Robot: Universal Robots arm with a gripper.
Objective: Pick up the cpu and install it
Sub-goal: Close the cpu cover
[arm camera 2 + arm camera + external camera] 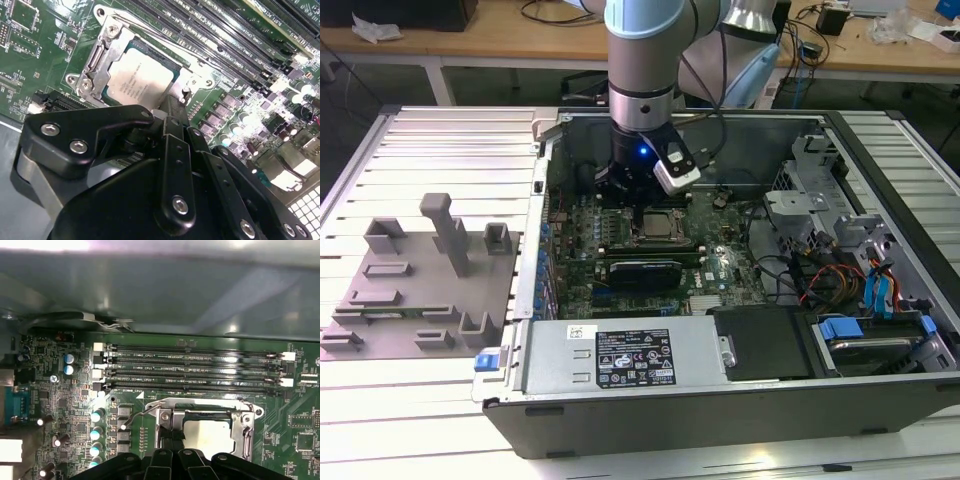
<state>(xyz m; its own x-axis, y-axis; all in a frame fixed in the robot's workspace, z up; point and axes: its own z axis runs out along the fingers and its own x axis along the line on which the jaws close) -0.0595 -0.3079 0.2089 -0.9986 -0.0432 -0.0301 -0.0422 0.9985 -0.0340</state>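
Seating looks to be the step in hand. The cpu [140, 80] lies flat inside the socket [97, 62] with its silvery top up, so the pick-up half of the task appears done.

In the exterior view the arm reaches down into the open computer case [720, 420], and the gripper [638, 205] hangs right over the socket. The gray tray [420, 300] lies outside the case, well apart from the socket, toward the exterior view's left.

In both wrist views the gripper's tips come down at 1 edge of the socket, just beside the rim of the cpu. Its fingers [175, 130] are drawn narrow, close together, with nothing between them. I cannot tell whether the tips press on the cpu or stop just above it.

The 4 memory slots [195, 370] run in a row just beyond the socket. A thin wire lever [135, 415] angles out from 1 corner of the socket.

As I judge it, any move from here calls for a straight path up off the socket. A sideways drag could shift the cpu on its contacts or catch the lever. I cannot tell whether the socket's metal frame already clamps the cpu, and that decides how much of the install is left.
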